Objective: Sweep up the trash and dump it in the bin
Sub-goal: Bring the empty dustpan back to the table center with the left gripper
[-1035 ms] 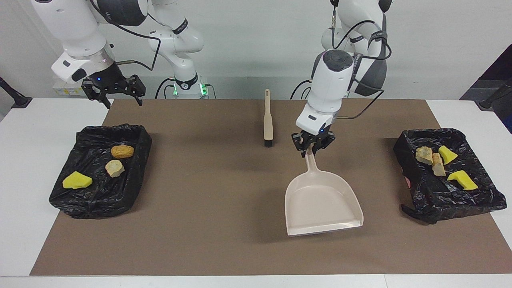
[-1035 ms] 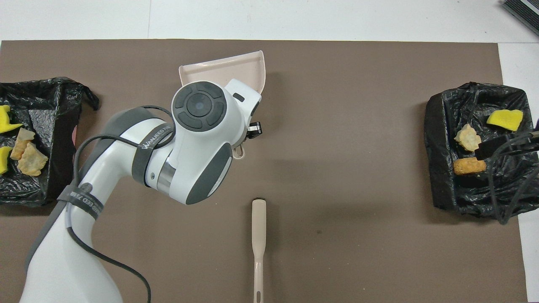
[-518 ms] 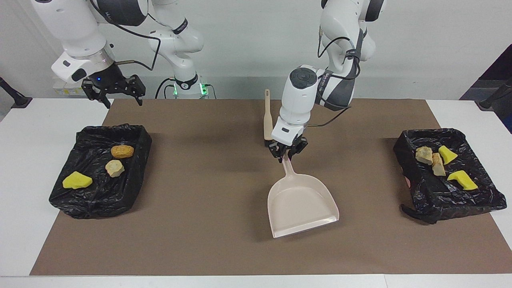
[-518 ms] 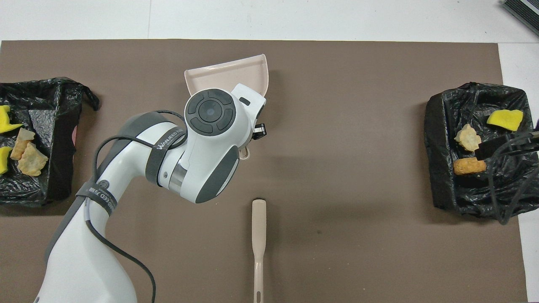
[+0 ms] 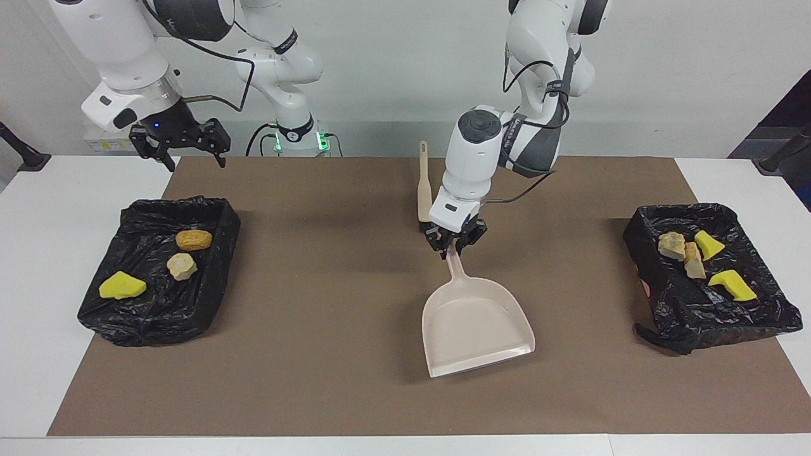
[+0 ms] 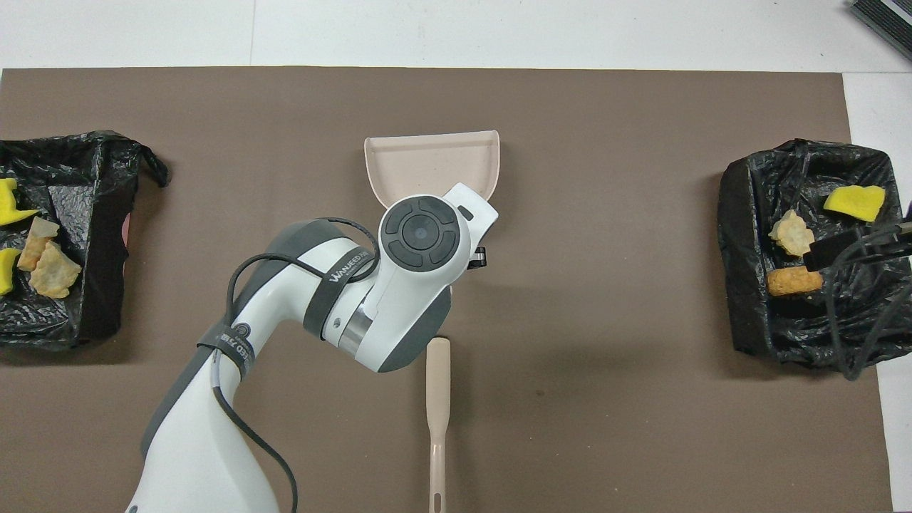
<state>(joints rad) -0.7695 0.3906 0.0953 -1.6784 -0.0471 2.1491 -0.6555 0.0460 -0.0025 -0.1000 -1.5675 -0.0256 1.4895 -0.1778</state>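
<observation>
My left gripper [image 5: 455, 244] is shut on the handle of the beige dustpan [image 5: 476, 326], which sits empty, low over the middle of the brown mat; it also shows in the overhead view [image 6: 431, 162]. The trash lies in two black-lined bins. The bin [image 5: 146, 323] at the right arm's end holds a brown lump [image 5: 194, 239], a pale lump [image 5: 182, 266] and a yellow chunk [image 5: 122, 285]. The bin [image 5: 697, 310] at the left arm's end holds several pieces, such as a yellow chunk [image 5: 732, 285]. My right gripper [image 5: 193, 158] waits open and empty, up beside its bin.
A beige brush [image 5: 423, 183] lies on the mat [image 5: 317, 380] just nearer to the robots than the dustpan's handle, close beside my left gripper; it also shows in the overhead view [image 6: 437, 413]. White table shows around the mat.
My left gripper has carried the dustpan a little nearer to the middle of the mat, close to the brush. The right arm has not moved.
</observation>
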